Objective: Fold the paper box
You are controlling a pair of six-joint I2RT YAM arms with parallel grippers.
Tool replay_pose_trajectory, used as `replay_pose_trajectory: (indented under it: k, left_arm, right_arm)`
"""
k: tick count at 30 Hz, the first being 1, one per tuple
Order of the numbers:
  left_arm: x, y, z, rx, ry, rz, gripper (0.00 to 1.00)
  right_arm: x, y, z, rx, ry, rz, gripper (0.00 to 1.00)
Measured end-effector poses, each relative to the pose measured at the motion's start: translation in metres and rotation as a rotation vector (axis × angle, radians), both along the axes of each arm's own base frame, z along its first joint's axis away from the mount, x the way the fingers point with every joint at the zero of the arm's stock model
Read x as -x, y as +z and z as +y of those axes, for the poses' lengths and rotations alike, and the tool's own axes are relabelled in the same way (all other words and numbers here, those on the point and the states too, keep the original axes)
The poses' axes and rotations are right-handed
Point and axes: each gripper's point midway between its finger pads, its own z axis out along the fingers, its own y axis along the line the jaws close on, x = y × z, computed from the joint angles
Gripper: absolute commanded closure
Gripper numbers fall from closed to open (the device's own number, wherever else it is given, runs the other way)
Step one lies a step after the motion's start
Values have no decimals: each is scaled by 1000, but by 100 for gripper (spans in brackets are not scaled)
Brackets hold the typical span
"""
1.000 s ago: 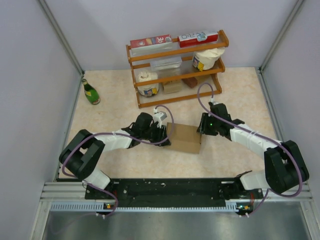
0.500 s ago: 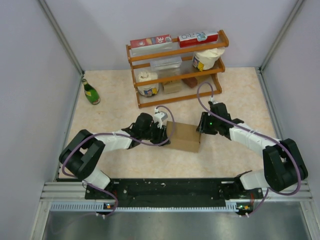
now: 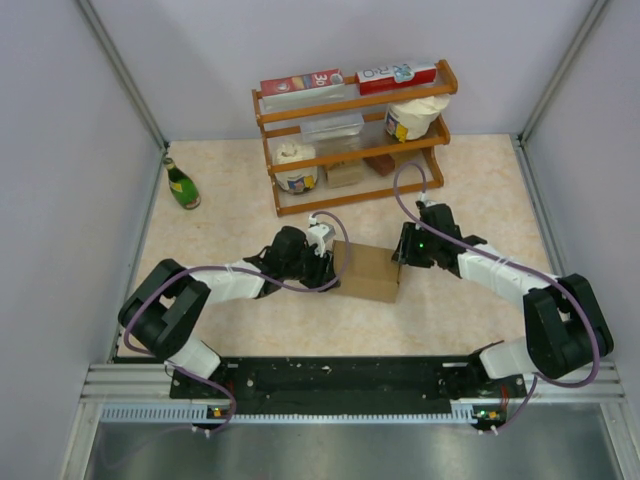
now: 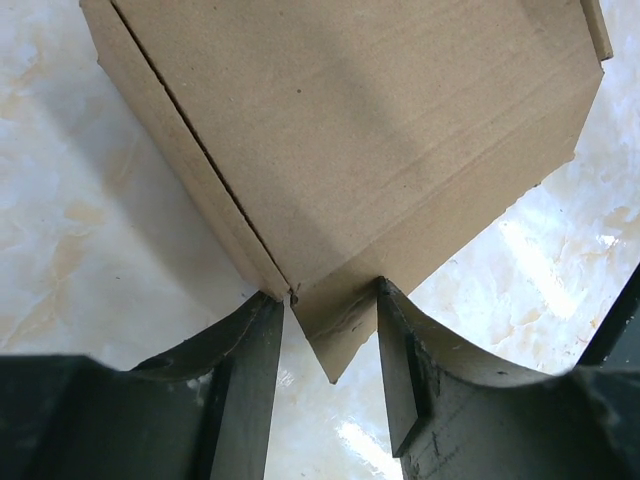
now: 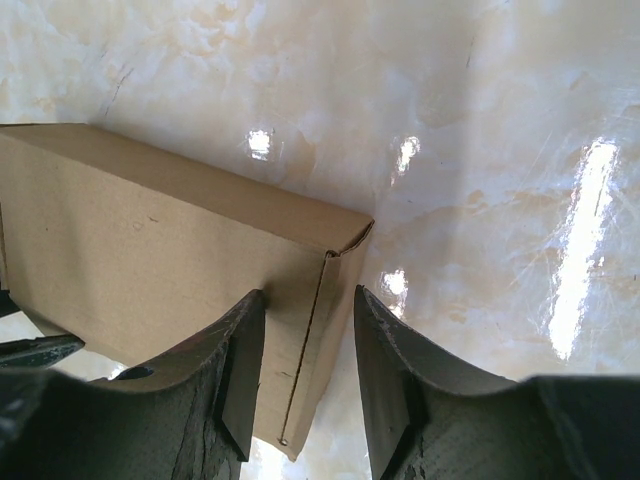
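Paper box (image 3: pixel 367 273) corners between left tool (image 4: pixel 330 340), right tool (image 5: pixel 308 350); grip unclear.

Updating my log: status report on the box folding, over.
Left fingers and right fingers straddle opposite ends, grip unclear. Paper box formed, on table. Nothing in the way.

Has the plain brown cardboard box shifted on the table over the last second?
Yes, slightly: the plain brown cardboard box has crept away from the arm bases, toward the wooden shelf rack.

paper box (image 5: pixel 150 235) end corner between fingers (image 5: pixel 215 385), seam in gap; glossy marbled table (image 5: pixel 480 150) behind
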Motion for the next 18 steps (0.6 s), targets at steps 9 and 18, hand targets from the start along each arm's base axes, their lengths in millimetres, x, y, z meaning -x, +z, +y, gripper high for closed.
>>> replay_pose_trajectory:
  k: [9, 18]
  left_arm:
    - [-1, -1, 4, -4, 28, -6, 50]
    - [2, -4, 20, -34, 87, 2, 49]
  right_arm:
    - [0, 0, 1, -4, 3, 0, 60]
    - [0, 0, 2, -10, 8, 4, 60]
